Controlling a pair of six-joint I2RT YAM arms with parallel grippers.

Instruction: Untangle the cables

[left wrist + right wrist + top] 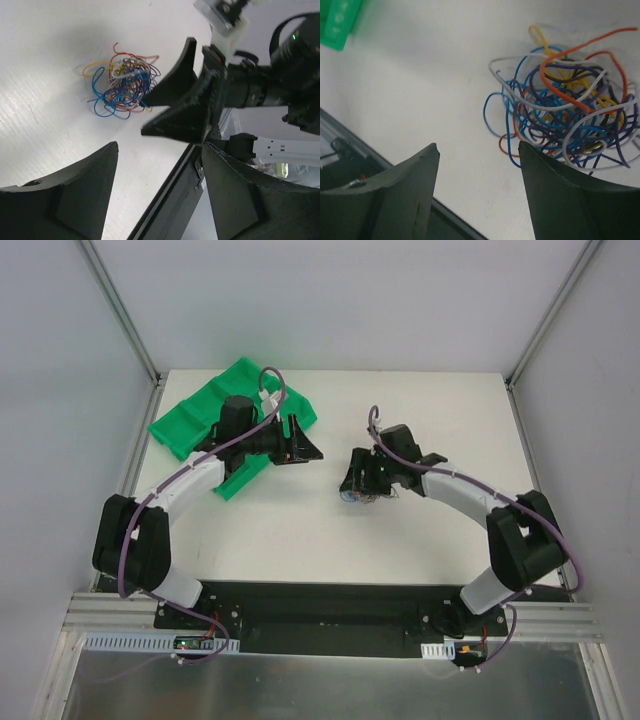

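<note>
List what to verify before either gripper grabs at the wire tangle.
1. Right gripper open and empty: ok.
2. Left gripper open and empty: ok.
3. Wire tangle lying free on the table: ok.
4. Tangle centred between the right gripper's fingers: not ok; in the right wrist view it sits to the right of the gap.
5. A single loose end exposed to pinch: cannot tell; the strands overlap heavily.
6. Gap between the two grippers: ok in the top view.
</note>
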